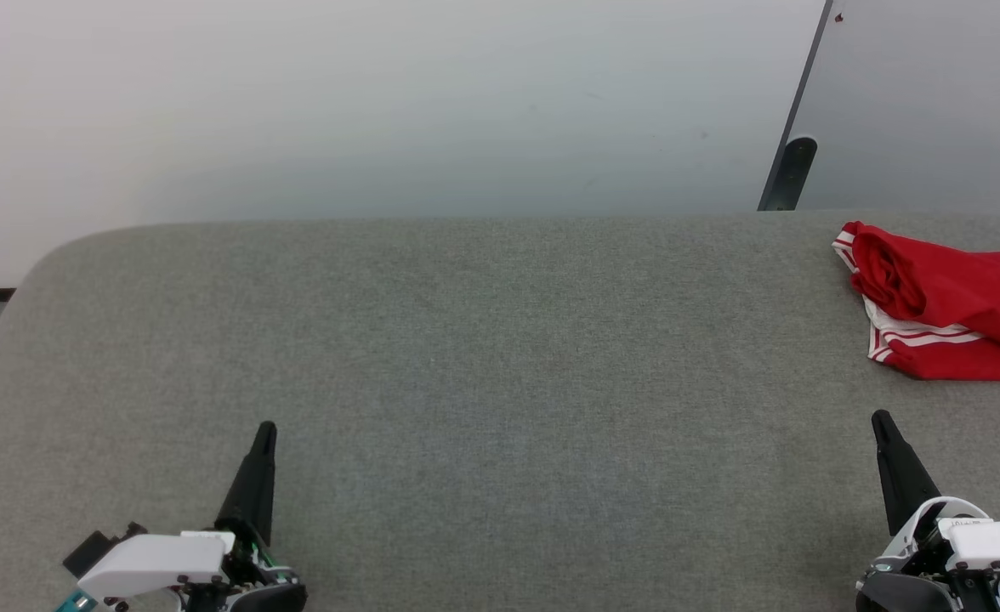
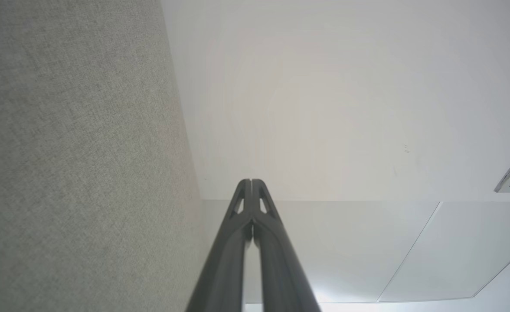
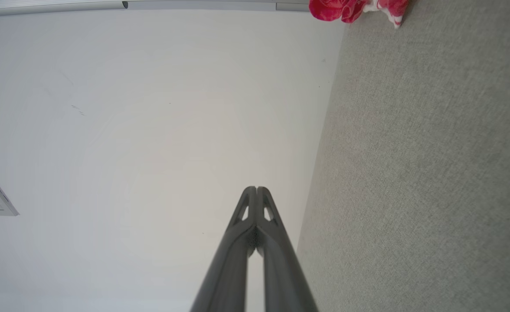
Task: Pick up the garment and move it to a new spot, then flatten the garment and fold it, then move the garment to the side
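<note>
Head view: folded red garment (image 1: 951, 297) with white striped trim on grey bench (image 1: 500, 382), far right corner, cut by the picture's edge; dark post (image 1: 791, 170) behind; left claw (image 1: 266, 429) and right claw (image 1: 880, 418) shut tight, empty | Left wrist view: fingers pressed together beside bench edge | Right wrist view: fingers together, garment well ahead, grey bench between.

Nothing can be read: the garment (image 1: 959, 293) lies folded, showing only red cloth and white stripes.
</note>
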Controlling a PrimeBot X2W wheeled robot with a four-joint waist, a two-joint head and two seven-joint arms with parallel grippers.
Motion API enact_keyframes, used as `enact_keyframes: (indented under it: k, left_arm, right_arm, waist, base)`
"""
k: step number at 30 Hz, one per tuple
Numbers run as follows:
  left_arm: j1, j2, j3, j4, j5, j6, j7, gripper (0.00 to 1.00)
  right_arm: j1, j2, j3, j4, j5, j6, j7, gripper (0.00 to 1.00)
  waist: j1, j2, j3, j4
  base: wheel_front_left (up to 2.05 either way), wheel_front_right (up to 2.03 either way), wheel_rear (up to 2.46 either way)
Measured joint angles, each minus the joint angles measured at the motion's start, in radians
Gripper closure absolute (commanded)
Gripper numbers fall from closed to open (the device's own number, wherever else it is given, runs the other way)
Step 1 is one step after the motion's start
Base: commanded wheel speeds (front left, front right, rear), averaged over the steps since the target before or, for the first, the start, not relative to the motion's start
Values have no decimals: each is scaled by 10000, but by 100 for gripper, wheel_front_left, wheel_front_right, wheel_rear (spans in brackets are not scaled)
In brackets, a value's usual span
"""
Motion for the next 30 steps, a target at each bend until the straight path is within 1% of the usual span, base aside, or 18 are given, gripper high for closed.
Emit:
enact_keyframes:
  k: [30]
  left_arm:
    - [0, 0, 2, 0, 0, 0, 0, 100]
  right_arm:
    - [0, 0, 0, 0, 0, 0, 0, 100]
  waist:
    - [0, 0, 0, 0]
  base:
    - [0, 0, 0]
